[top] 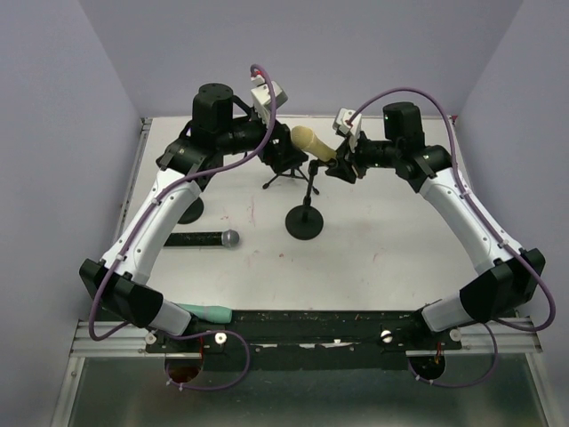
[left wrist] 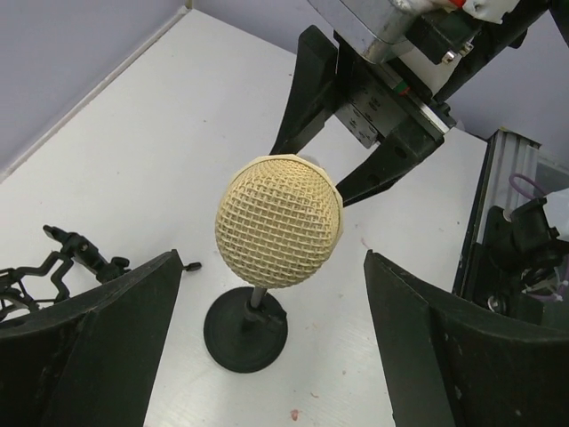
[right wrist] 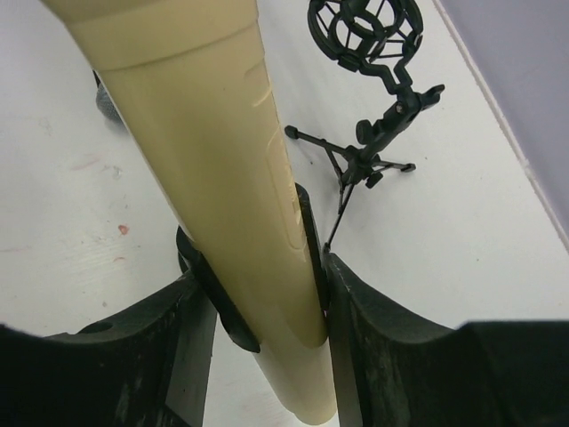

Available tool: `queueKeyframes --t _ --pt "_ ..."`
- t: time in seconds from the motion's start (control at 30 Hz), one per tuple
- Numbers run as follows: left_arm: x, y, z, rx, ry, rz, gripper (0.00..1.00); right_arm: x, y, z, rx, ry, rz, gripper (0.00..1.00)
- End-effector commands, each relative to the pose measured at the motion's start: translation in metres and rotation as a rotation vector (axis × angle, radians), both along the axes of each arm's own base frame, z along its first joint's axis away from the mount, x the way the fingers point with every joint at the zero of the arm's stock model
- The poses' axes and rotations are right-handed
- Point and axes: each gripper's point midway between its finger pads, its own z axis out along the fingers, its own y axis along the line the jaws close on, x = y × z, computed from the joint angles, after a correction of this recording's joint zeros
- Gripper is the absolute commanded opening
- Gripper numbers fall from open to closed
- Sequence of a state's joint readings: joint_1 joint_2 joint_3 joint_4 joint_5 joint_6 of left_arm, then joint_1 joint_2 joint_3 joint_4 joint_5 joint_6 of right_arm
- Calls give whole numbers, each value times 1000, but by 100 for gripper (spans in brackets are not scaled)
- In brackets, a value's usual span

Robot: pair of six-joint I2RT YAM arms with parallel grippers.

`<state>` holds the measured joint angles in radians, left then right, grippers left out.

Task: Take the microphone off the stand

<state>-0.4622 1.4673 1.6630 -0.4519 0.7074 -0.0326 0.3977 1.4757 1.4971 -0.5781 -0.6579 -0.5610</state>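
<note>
A cream microphone (top: 307,140) sits tilted in the black clip (right wrist: 206,294) of a round-based stand (top: 303,222). My right gripper (top: 342,165) is opening around that clip, one finger (right wrist: 382,347) on each side of it, with the cream handle (right wrist: 213,160) running between them. My left gripper (top: 283,147) is open at the other end. In the left wrist view its fingers (left wrist: 98,347) stand wide on both sides of the mesh head (left wrist: 278,222) without touching it. The stand's base (left wrist: 245,331) shows below the head.
A black tripod stand with a shock mount (top: 286,173) stands just behind the microphone, close to both grippers (right wrist: 373,98). A black microphone with a grey head (top: 203,238) lies at the left. Another round base (top: 189,212) sits under the left arm. A teal object (top: 204,313) lies at the near edge.
</note>
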Motion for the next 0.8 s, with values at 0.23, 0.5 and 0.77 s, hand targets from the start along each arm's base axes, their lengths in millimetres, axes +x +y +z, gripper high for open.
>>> queueKeyframes --t 0.23,0.5,0.77 --pt "-14 7 24 -55 -87 -19 94 -19 2 31 67 31 -15 75" --pt "-23 43 30 -67 -123 46 97 -25 11 58 89 28 65 80" --pt "-44 54 -37 -133 -360 -30 94 -14 34 70 131 10 164 79"
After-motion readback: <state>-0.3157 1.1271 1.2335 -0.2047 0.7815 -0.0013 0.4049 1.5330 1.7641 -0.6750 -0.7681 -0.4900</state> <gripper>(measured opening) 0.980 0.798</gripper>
